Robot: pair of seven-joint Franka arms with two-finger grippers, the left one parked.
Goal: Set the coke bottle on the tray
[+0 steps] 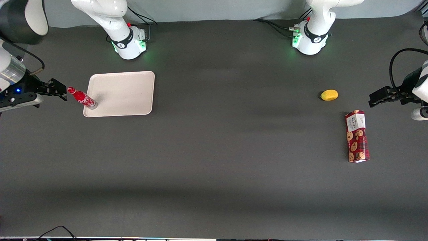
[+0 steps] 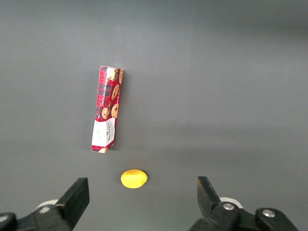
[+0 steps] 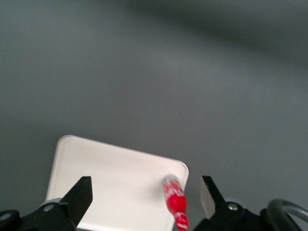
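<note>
A: The gripper (image 1: pixel 62 91) is spread wide and empty, well above the coke bottle (image 1: pixel 82 98).

B: The bottle stands on the tray (image 1: pixel 127 92), at its corner nearest the working arm.

A: It looks slim and tall. I think a small bump from a finger could tip it off the rim.

Counter (image 1: pixel 214 167): matt dark grey, smooth. Tray (image 1: pixel 127 90): matt cream plastic, smooth. Bottle (image 1: pixel 81 97): glossy red with a clear silvery base. Box (image 1: pixel 357 136): printed cardboard, slight sheen. Lemon (image 1: pixel 329 95): smooth yellow skin. Gripper (image 1: pixel 62 91), well above the bottle: matt black fingers, spread apart.
</note>
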